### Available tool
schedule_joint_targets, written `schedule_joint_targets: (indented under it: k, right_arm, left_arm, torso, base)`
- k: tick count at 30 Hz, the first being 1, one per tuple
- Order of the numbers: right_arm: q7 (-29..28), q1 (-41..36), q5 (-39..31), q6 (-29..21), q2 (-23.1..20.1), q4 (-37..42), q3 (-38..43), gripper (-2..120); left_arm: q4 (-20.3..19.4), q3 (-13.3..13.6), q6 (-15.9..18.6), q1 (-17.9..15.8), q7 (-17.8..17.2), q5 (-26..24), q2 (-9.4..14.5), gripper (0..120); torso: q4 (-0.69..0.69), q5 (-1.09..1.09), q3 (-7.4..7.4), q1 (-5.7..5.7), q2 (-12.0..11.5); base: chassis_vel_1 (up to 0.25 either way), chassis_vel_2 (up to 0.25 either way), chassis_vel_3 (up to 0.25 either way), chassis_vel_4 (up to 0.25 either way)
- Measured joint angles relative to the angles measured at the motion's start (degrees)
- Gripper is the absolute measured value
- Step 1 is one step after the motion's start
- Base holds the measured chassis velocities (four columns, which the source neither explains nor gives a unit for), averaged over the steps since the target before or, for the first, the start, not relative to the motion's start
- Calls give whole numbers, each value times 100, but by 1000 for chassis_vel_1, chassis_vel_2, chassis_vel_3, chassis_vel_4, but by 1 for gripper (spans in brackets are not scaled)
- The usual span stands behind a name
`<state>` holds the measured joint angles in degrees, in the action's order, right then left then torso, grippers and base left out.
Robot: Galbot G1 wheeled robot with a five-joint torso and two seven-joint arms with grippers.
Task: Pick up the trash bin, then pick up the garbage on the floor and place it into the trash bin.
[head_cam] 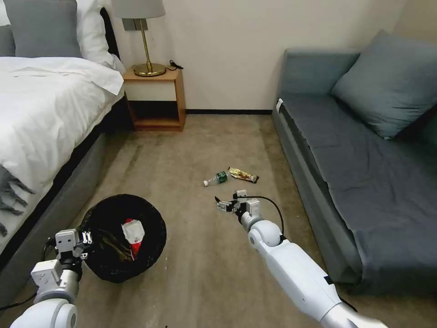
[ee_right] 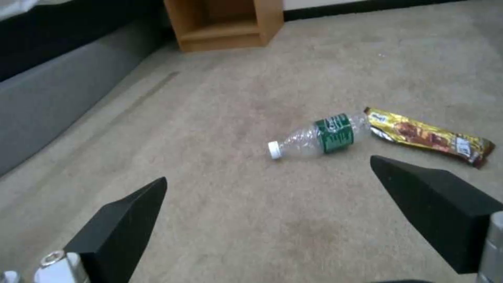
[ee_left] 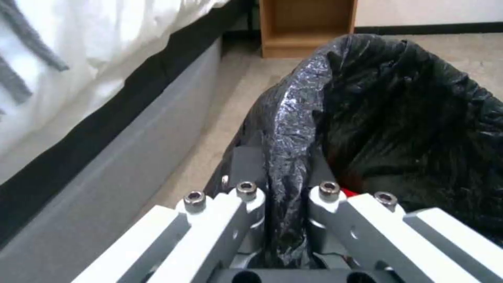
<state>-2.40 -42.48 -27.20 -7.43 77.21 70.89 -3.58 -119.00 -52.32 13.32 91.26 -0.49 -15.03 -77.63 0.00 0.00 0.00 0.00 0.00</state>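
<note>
The trash bin (head_cam: 119,237), lined with a black bag, hangs at the lower left, and my left gripper (head_cam: 84,240) is shut on its near rim (ee_left: 287,129). Inside lie a red snack packet (head_cam: 133,237) and something brownish (head_cam: 109,243). On the beige floor (head_cam: 205,264) ahead lie a clear green-labelled bottle (head_cam: 216,178) (ee_right: 320,137) and a gold-brown candy wrapper (head_cam: 243,174) (ee_right: 427,135), side by side and touching. My right gripper (head_cam: 222,204) (ee_right: 267,173) hovers open just short of the bottle, with nothing between its fingers.
A bed (head_cam: 41,114) runs along the left and a grey sofa (head_cam: 364,159) along the right. A wooden nightstand (head_cam: 157,98) with a lamp stands at the far wall. Open carpet lies between bed and sofa.
</note>
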Motion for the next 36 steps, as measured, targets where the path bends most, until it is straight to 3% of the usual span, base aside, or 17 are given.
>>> schedule_joint_targets:
  k: [36]
  right_arm:
    - [111, -92, 57, 100, 3, -70, 29, 100]
  left_arm:
    - [-10, 46, -7, 8, 24, -48, -10, 3]
  torso:
    - [0, 0, 0, 0, 0]
  base:
    - [-112, 113, 113, -113]
